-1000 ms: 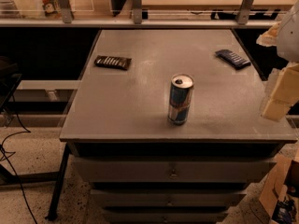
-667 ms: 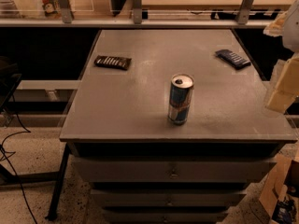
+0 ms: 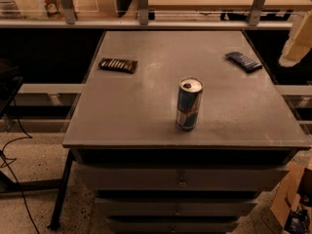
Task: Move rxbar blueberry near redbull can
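Note:
The rxbar blueberry (image 3: 243, 61) lies flat near the far right corner of the grey table (image 3: 146, 116). The redbull can (image 3: 189, 104) stands upright near the middle of the table's front half, well apart from the bar. My gripper (image 3: 296, 42) shows only as a pale shape at the right edge of the view. It is beyond the table's right side, to the right of the bar and higher than it. It touches nothing.
A dark brown bar with white lettering (image 3: 117, 65) lies at the far left of the table. Drawers (image 3: 181, 179) sit under the tabletop. A railed shelf (image 3: 146, 21) runs behind. A cardboard box (image 3: 292, 204) stands on the floor at lower right, and cables (image 3: 14, 165) lie at left.
My arm has drawn up and to the right, so less of it shows at the right edge. The bar, the can and the brown bar have not moved.

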`<state>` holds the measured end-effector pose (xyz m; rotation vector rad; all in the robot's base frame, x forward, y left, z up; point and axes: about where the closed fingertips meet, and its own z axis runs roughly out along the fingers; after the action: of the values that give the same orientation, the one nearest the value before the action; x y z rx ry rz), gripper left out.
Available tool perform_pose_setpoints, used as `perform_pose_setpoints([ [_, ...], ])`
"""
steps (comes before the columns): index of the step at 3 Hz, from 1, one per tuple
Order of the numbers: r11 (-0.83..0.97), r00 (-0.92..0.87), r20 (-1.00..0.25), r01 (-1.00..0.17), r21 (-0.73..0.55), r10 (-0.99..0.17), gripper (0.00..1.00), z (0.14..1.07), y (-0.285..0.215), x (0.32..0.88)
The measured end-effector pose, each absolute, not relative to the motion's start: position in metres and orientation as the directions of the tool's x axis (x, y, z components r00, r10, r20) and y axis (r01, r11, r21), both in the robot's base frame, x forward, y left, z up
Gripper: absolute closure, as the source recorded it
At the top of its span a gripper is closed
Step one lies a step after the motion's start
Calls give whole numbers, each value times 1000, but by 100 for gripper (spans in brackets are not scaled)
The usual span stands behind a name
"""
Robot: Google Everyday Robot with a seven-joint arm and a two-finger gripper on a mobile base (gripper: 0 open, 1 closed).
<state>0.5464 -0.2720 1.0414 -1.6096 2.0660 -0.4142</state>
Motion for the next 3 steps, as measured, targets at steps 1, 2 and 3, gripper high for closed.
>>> perform_pose_setpoints([
  [1,257,-187,-181,-795,-549,-966,0,1051,-283,565],
  [2,257,-187,-181,-795,-549,-966,0,1051,-283,565],
  [3,258,-169,-204,-778,-573,-964,0,1054,-282,567],
])
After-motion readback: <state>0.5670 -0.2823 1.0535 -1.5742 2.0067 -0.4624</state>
